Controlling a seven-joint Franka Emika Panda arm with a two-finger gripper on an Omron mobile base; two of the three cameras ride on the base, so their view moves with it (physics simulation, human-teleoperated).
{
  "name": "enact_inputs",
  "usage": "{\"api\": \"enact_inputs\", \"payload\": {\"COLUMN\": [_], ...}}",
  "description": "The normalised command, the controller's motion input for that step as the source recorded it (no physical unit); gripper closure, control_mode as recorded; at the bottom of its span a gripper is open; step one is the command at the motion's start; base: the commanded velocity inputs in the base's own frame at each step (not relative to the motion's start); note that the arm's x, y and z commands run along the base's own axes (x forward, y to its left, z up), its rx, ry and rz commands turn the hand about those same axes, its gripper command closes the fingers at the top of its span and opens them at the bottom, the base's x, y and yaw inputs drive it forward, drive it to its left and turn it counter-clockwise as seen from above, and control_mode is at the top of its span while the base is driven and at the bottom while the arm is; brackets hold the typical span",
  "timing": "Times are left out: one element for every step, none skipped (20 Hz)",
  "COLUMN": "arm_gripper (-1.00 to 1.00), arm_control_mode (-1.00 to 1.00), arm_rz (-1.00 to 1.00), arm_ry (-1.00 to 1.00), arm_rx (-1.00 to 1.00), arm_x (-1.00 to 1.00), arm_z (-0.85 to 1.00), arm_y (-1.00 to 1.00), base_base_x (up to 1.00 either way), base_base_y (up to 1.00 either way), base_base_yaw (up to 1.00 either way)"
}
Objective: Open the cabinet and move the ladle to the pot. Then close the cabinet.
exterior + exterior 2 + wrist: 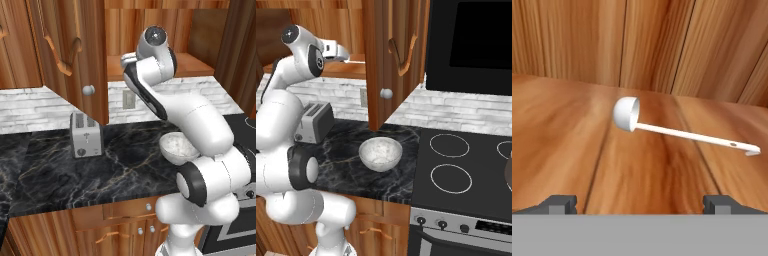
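Cabinet (75, 50) stands with both doors swung wide, their round knobs (88, 90) over the tabletop (100, 175). Ladle (677, 131) lies alone on the cabinet shelf (572, 150), bowl at 10 o'clock, handle running to 4 o'clock in the hand view, nothing between it and the end effector (639, 202). End effector released, fingertips (559, 202) wide apart, short of the ladle. On the tabletop: one toaster (86, 134), one white bowl (380, 153). Stove (466, 170) at 3 o'clock of the bowl, three burner rings showing. One wall outlet (129, 99).
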Motion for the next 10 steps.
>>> {"api": "enact_inputs", "payload": {"arm_gripper": [-1.00, -1.00, -1.00, -1.00, -1.00, -1.00, -1.00, -1.00, -1.00, -1.00], "arm_control_mode": [-1.00, -1.00, -1.00, -1.00, -1.00, -1.00, -1.00, -1.00, -1.00, -1.00], "arm_rz": [-0.02, -0.03, -0.03, -0.02, -0.02, -0.02, -0.02, -0.02, -0.01, -0.01], "arm_ry": [0.00, 0.00, 0.00, 0.00, 0.00, 0.00, 0.00, 0.00, 0.00, 0.00], "arm_rx": [0.00, 0.00, 0.00, 0.00, 0.00, 0.00, 0.00, 0.00, 0.00, 0.00], "arm_x": [0.29, 0.33, 0.32, 0.28, 0.29, 0.31, 0.29, 0.33, 0.33, 0.35], "arm_z": [0.00, 0.00, 0.00, 0.00, 0.00, 0.00, 0.00, 0.00, 0.00, 0.00], "arm_y": [0.07, 0.05, 0.02, 0.00, 0.00, 0.00, 0.01, 0.00, 0.00, 0.02], "base_base_x": [0.00, 0.00, 0.00, 0.00, 0.00, 0.00, 0.00, 0.00, 0.00, 0.00], "base_base_y": [0.00, 0.00, 0.00, 0.00, 0.00, 0.00, 0.00, 0.00, 0.00, 0.00], "base_base_yaw": [0.00, 0.00, 0.00, 0.00, 0.00, 0.00, 0.00, 0.00, 0.00, 0.00]}}
